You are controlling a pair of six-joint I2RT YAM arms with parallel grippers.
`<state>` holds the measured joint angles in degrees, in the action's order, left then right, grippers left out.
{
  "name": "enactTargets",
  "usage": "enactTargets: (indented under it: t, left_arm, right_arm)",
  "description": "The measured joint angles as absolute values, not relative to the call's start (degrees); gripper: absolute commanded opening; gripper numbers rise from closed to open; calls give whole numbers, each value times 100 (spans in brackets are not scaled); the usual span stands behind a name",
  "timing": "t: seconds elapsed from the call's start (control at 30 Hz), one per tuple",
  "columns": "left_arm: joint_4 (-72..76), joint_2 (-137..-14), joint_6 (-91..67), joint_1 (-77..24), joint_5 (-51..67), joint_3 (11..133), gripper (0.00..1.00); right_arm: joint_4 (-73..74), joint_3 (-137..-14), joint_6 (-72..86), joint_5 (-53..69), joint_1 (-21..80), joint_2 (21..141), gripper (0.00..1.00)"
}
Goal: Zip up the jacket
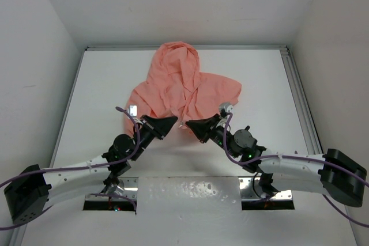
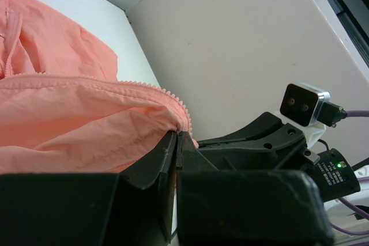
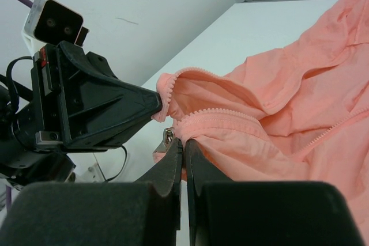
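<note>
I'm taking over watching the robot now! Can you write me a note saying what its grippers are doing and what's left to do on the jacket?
Left gripper: jaws shut on one zipper edge of the jacket, at its near hem.
Right gripper: jaws shut on the other zipper edge, close beside the left one.
Jacket: lies on the table, hood at the far end.
Done: both bottom edges are gripped, close together.
Left: the zipper teeth are not joined; likely next is to mate the ends, then zip up.

Bright, even, diffuse light — faint soft shadows; the right tool (image 3: 183,145) blurs close to its lens.
</note>
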<state>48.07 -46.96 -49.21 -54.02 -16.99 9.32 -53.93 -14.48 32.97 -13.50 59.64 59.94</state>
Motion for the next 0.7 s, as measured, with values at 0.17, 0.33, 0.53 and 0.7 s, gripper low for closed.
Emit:
enactTargets:
  t: [0.17,0.33,0.53,0.7]
  left_arm:
    - [4805,-4713,-4910,-5404,-1697,932,0]
    - [4803,-4740,-4910,-5404,-1695,932,0]
    - [4807,-4770,-4910,-5406,-1693,932,0]
    - [4814,-4779,-4908,-5408,-1675,932,0]
  right_arm:
    - [-5391,-1448,3293,-1352,5977,5953,0]
    - [-5387,-1448,3267,-1354,5977,5931,0]
    - [-5347,-1448,3249,-1356,5977,5931,0]
    - [-5343,-1450,3223,-1361,5977,5931,0]
